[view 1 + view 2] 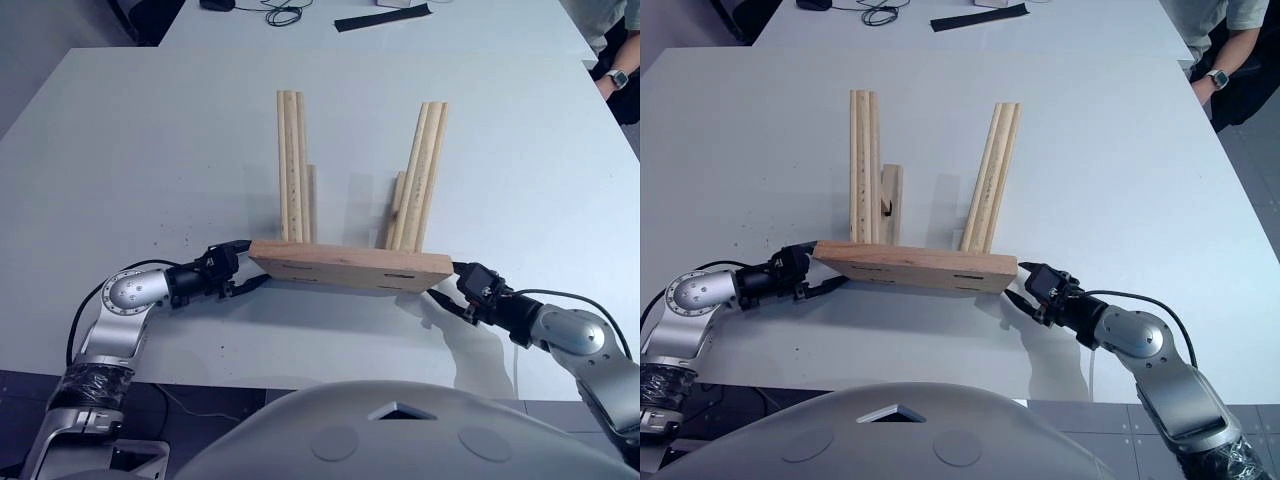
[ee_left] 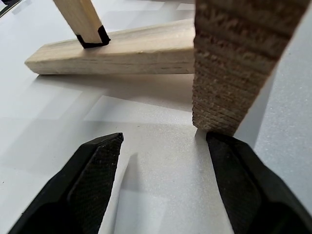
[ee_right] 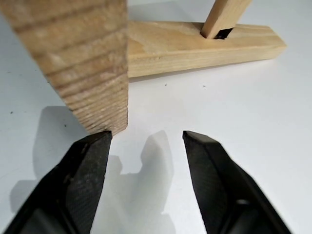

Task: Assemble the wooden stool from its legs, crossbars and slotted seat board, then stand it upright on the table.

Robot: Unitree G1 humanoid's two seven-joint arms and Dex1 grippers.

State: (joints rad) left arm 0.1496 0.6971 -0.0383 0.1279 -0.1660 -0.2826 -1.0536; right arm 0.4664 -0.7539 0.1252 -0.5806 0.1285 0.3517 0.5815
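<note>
Two grippers: left gripper (image 1: 248, 268) at the left end of the seat board (image 1: 350, 268), right gripper (image 1: 447, 287) at its right end, both low over the table (image 1: 150, 140).
Left gripper state: spread wide, gripping nothing; bare tabletop between the fingers (image 2: 92, 180), board's corner just beside one tip, possibly touching.
Right gripper state: likewise parted and unloaded; board's end corner just above one fingertip, no clamp on it.
Whereabouts of the stool (image 1: 910, 265): on its side near the table's front edge, seat board standing on its long edge, legs (image 1: 292, 165) lying along the tabletop and pointing away from the robot.
Legs: two stacked pairs, one toward each end of the board, well apart.
Crossbars: one crossbar (image 2: 80, 19) seated in a leg's slot in the left wrist view; another likewise in the right wrist view; remaining joints too hidden to judge.
Done so far: judging by the joined parts, assembly apparently finished, with legs in the seat board and crossbars in the legs.
Left to do: standing it upright on its feet; not yet done.
Next step, as a guess: closing on both board ends, then rotating the seat up and over, legs downward.
Risk: loose joints slipping apart during the tip; only a thin hold available at the board's corners.
</note>
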